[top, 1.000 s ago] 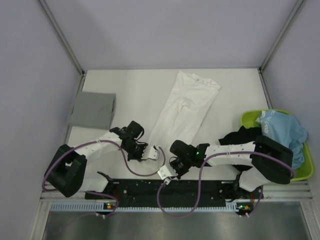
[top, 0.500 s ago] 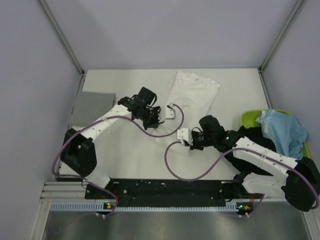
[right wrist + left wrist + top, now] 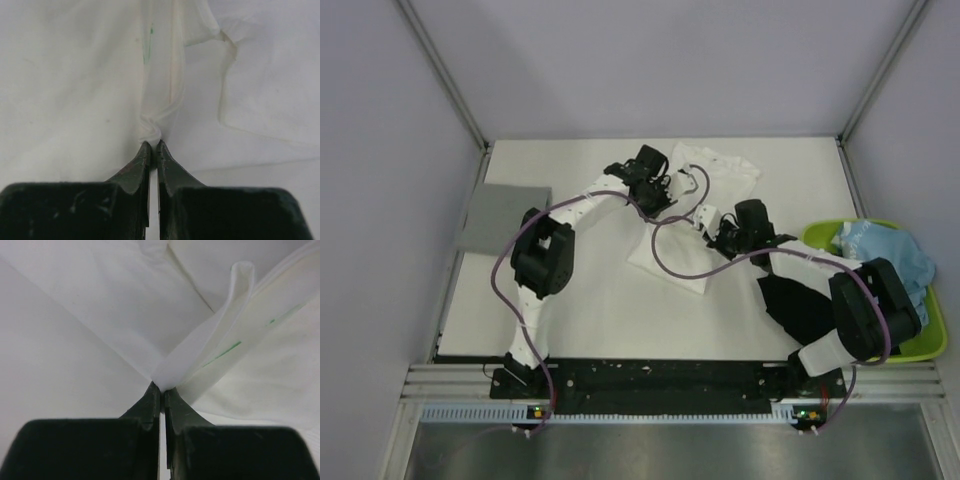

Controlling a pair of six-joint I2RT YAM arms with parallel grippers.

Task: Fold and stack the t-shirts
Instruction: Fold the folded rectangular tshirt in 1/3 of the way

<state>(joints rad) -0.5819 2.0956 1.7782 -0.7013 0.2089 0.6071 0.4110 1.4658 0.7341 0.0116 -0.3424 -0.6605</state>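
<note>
L gripper (image 3: 160,388) fingers clamped on a fold of the white t-shirt (image 3: 672,262); R gripper (image 3: 154,145) fingers pinched tight on a bunched bit of the same cloth. White shirt lies mid-table, partly doubled toward 12 o'clock. Folded grey t-shirt (image 3: 505,215) at 9 o'clock; light blue t-shirt (image 3: 890,255) & black t-shirt (image 3: 800,305) at 3 o'clock on the lime tray (image 3: 817,235).

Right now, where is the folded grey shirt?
Top view: the grey shirt lies flat at the table's left edge, apart from the white shirt at centre.
</note>
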